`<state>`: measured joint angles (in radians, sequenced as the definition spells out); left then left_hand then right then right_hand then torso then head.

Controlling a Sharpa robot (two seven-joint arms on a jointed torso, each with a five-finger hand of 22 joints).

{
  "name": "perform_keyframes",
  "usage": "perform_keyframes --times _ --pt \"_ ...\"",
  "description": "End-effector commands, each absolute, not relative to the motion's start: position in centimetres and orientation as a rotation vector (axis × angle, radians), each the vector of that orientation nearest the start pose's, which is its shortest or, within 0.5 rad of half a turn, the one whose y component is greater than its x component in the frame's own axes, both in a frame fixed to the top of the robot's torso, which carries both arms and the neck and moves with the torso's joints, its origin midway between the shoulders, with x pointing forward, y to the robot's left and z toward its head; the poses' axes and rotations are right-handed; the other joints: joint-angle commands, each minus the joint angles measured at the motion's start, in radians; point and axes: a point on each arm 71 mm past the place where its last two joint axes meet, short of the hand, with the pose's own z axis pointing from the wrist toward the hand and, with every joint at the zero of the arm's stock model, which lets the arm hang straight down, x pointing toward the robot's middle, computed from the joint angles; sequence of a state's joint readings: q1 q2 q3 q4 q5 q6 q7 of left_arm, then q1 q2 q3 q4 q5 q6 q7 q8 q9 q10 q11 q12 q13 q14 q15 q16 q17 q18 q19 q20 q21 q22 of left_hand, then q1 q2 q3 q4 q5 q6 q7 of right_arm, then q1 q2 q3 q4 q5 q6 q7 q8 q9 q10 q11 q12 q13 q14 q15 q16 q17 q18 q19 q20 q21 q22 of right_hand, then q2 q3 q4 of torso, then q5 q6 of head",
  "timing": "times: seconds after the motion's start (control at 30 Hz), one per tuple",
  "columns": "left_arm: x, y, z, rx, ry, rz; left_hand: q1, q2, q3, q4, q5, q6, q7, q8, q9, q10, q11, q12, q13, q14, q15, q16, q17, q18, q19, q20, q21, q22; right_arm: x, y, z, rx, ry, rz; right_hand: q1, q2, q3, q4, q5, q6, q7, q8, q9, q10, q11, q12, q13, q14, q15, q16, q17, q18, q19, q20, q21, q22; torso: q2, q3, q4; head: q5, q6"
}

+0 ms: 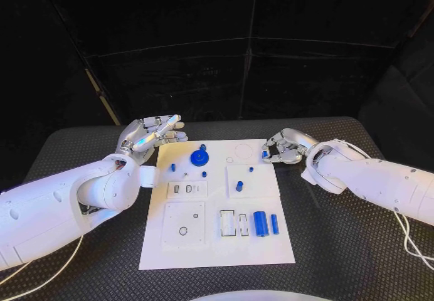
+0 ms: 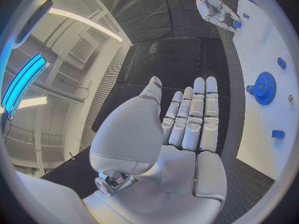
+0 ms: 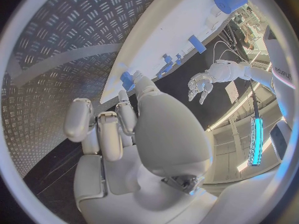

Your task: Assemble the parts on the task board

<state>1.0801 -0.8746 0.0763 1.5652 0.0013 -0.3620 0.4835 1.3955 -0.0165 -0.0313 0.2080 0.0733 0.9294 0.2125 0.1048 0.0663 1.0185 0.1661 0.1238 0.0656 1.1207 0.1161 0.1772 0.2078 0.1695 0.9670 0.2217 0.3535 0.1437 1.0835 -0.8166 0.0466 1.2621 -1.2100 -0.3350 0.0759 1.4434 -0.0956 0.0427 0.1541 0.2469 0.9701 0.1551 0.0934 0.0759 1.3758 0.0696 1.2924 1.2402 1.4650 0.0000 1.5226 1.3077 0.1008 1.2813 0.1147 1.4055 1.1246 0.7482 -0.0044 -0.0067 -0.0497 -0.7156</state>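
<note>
Pinching blue part (image 1: 266, 153), right hand (image 1: 283, 149); left hand (image 1: 153, 133) spread

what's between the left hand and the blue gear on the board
Nothing visible. The left hand hangs open, fingers straight, over the mat just off the task board near its far-left corner. The blue gear sits close by on the board, with only bare white surface between them.

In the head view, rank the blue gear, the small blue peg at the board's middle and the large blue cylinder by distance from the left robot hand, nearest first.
1. Blue gear, far end of the board, beside the left robot hand.
2. Small blue peg, mid-board.
3. Large blue cylinder, near end, right side.
</note>
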Motion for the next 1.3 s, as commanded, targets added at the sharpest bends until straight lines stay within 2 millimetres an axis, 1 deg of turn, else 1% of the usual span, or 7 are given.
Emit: perform_keyframes --times 0.03,0.37,0.6,0.73,0.87,0.97,1.3 --pt "47.8 21.8 -18.3 -1.154 1.265 -1.596 0.004 0.008 -0.001 -0.005 -0.005 0.006 0.003 -0.004 0.001 0.008 -0.002 -0.002 0.001 0.007 -0.003 -0.007 0.001 0.014 0.004 0.000 -0.007 -0.002 51.5 -26.7 -22.7 0.148 1.691 0.696 0.000 0.011 -0.001 -0.006 0.002 0.009 -0.001 0.005 0.002 0.004 -0.003 0.004 0.002 0.077 -0.004 0.000 0.122 -0.010 -0.002 -0.005 0.000 0.002 0.000 0.0000 -0.0002 -0.001 -0.002" --pt "47.8 21.8 -18.3 -1.155 1.265 -1.596 0.004 0.008 -0.001 -0.005 -0.005 0.006 0.003 -0.004 0.001 0.008 -0.002 -0.002 0.001 0.007 -0.003 -0.007 0.001 0.014 0.004 0.000 -0.007 -0.002 51.5 -26.6 -22.8 0.148 1.695 0.697 -0.001 0.029 0.001 -0.011 0.003 0.043 -0.010 0.019 0.004 0.010 -0.010 0.011 0.011 0.078 -0.010 0.002 0.127 -0.011 0.002 -0.011 0.002 0.006 0.000 0.0003 0.0001 -0.002 -0.005" --pt "47.8 21.8 -18.3 -1.155 1.266 -1.595 0.004 0.008 -0.001 -0.005 -0.005 0.006 0.003 -0.004 0.001 0.008 -0.002 -0.002 0.001 0.007 -0.003 -0.007 0.001 0.014 0.004 0.000 -0.007 -0.002 51.6 -26.5 -22.8 0.149 1.692 0.696 -0.004 0.044 0.004 -0.014 0.000 0.079 -0.021 0.034 0.007 0.014 -0.020 0.014 0.016 0.079 -0.017 0.002 0.130 -0.012 0.004 -0.017 0.003 0.010 0.000 0.0002 -0.0001 -0.002 -0.007" --pt "47.8 21.8 -18.3 -1.155 1.266 -1.595 0.004 0.008 -0.001 -0.005 -0.005 0.006 0.003 -0.004 0.001 0.008 -0.002 -0.002 0.001 0.007 -0.003 -0.007 0.001 0.014 0.004 0.000 -0.007 -0.002 51.6 -26.5 -22.8 0.151 1.682 0.695 0.000 0.060 0.012 -0.017 0.002 0.096 -0.029 0.042 0.008 0.018 -0.027 0.018 0.021 0.080 -0.023 0.003 0.134 -0.012 0.007 -0.022 0.004 0.013 -0.001 0.0004 -0.0002 -0.001 -0.008" --pt "47.8 21.8 -18.3 -1.155 1.266 -1.595 0.004 0.008 -0.001 -0.005 -0.005 0.006 0.003 -0.004 0.001 0.008 -0.002 -0.002 0.001 0.007 -0.003 -0.007 0.001 0.014 0.004 0.000 -0.007 -0.002 51.6 -26.6 -22.7 0.154 1.662 0.693 0.012 0.081 0.030 -0.027 -0.034 0.111 -0.036 0.049 0.007 0.019 -0.034 0.019 0.023 0.081 -0.030 0.005 0.138 -0.012 0.007 -0.029 0.005 0.014 -0.001 0.0007 -0.0004 -0.001 -0.008" --pt "47.8 21.8 -18.3 -1.155 1.266 -1.594 0.004 0.008 -0.001 -0.006 -0.005 0.006 0.003 -0.004 0.001 0.008 -0.002 -0.002 0.001 0.007 -0.003 -0.007 0.001 0.014 0.004 0.000 -0.007 -0.002 51.6 -26.5 -22.5 0.152 1.643 0.697 0.018 0.091 0.041 -0.032 -0.046 0.116 -0.039 0.051 0.007 0.020 -0.036 0.019 0.024 0.081 -0.032 0.005 0.139 -0.013 0.008 -0.032 0.005 0.015 -0.001 0.0014 -0.0004 0.000 -0.008" --pt "47.8 21.9 -18.3 -1.156 1.266 -1.592 0.004 0.009 -0.001 -0.007 -0.004 0.007 0.003 -0.005 0.000 0.008 -0.002 -0.003 0.000 0.007 -0.003 -0.008 0.002 0.014 0.004 0.000 -0.007 -0.002 50.5 -25.1 -21.5 0.138 1.602 0.751 0.022 0.096 0.048 -0.037 -0.046 0.116 -0.040 0.050 0.005 0.019 -0.037 0.017 0.023 0.082 -0.033 0.006 0.143 -0.013 0.009 -0.033 0.006 0.017 -0.003 -0.0009 0.0007 0.008 -0.007"
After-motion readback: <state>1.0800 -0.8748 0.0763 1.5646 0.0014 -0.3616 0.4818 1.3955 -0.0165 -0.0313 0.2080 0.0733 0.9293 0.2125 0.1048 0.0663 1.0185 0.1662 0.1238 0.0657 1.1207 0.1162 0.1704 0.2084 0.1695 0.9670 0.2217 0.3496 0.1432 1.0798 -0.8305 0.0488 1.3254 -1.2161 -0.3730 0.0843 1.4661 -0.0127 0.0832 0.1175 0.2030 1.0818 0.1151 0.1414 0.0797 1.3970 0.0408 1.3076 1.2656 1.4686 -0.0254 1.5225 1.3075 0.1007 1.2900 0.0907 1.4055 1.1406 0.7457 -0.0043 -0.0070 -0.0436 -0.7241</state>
